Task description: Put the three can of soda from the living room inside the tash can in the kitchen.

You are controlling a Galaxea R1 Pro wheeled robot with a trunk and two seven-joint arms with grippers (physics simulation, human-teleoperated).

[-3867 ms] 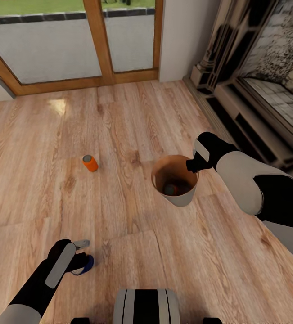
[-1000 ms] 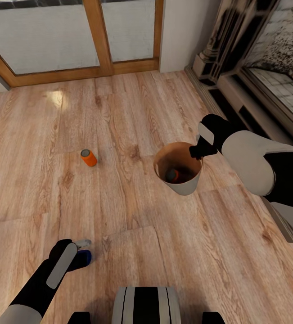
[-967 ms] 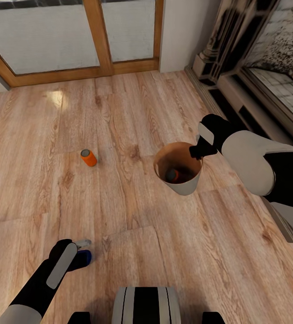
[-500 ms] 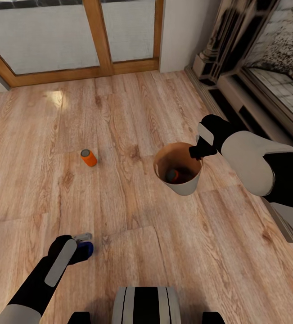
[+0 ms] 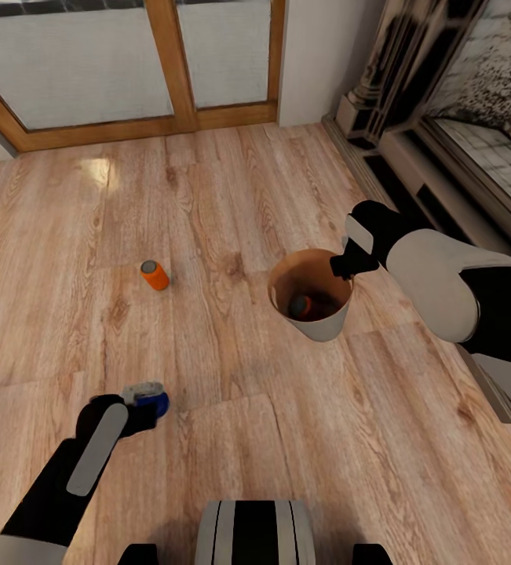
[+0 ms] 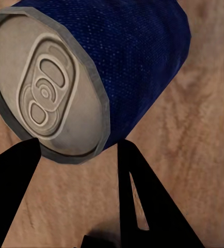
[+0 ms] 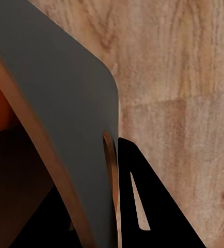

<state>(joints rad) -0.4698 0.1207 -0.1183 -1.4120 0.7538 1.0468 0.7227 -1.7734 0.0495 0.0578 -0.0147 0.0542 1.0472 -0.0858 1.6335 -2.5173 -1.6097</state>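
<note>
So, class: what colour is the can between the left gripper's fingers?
Dark blue soda can with grey metal top; clearest in the left wrist view.

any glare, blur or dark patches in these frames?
Head view: a bright glare patch on the wood floor near the glass doors; soft shadows, otherwise sharp. Left wrist view: the blue can is crisp, the gripper fingers pure black silhouettes. Right wrist view: the bin wall is close and dim.
</note>
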